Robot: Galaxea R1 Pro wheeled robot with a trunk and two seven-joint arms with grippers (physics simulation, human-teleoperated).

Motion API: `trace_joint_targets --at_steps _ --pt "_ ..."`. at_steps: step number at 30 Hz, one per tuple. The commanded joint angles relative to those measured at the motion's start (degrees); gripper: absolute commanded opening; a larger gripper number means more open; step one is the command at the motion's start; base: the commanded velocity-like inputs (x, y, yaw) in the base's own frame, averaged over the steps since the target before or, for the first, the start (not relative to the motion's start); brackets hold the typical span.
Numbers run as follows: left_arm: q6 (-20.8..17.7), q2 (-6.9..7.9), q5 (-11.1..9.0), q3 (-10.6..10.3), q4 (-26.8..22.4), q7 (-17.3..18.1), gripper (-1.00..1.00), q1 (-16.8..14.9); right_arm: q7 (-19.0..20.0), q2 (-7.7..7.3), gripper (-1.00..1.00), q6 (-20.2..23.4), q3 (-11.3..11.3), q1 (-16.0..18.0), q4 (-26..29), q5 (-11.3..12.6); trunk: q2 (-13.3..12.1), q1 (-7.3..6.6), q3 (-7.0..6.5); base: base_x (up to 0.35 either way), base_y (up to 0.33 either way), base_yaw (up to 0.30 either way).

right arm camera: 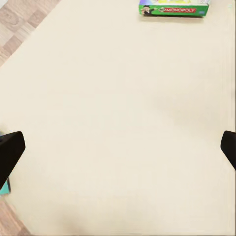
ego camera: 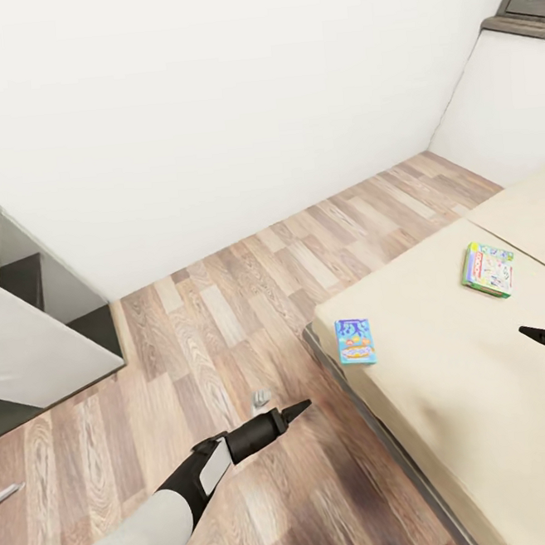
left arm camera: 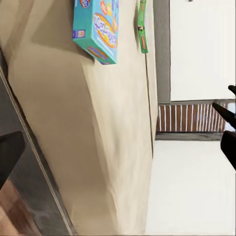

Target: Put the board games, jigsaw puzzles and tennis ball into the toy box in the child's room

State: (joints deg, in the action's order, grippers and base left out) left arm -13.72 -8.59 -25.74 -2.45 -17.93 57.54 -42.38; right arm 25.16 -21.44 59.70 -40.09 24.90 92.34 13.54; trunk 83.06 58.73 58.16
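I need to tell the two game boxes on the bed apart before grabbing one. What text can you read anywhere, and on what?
"MONOPOLY": on the side of the green board game box, lying on the bed.
Blue board game box: colourful lettering on its lid, too blurred to read in the head and left wrist views.
No other text is legible.

Left arm: light grey forearm shell, white panel at wrist, black cuff, black tapered left claw with pointed tips. Right claw: black, pointed, same glossy finish.
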Motion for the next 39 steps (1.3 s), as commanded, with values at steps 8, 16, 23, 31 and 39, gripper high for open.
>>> trace_joint_targets --at_steps 8,16,23,31,39 --pt "-6.03 0.15 -0.85 -0.20 -1.75 3.01 1.00 0.69 0.33 0.08 1.00 0.30 -0.08 0.06 0.03 -0.18 0.02 0.00 -0.15 0.000 0.000 -0.212" --pt "-9.27 0.80 -3.87 0.08 -2.34 4.01 1.00 0.95 0.33 0.20 1.00 0.30 -0.08 0.06 0.03 -0.18 2.42 1.32 0.86 0.000 0.000 -0.078" --pt "-10.25 1.15 -5.64 0.13 -2.73 4.63 1.00 0.99 0.33 0.23 1.00 0.30 -0.08 0.06 0.03 -0.18 5.23 2.85 2.10 0.000 0.000 -0.027" --pt "-10.86 2.09 -6.28 -0.02 -3.48 5.46 1.00 0.28 0.36 0.04 1.00 0.30 -0.13 0.06 0.03 -0.18 8.44 4.61 3.53 0.000 0.000 -0.009" --pt "-11.47 4.29 -6.56 -0.04 -4.41 5.77 1.00 -1.16 0.40 -0.22 1.00 0.30 -0.30 0.48 0.03 -0.18 11.65 6.37 4.96 0.000 0.000 -0.003"
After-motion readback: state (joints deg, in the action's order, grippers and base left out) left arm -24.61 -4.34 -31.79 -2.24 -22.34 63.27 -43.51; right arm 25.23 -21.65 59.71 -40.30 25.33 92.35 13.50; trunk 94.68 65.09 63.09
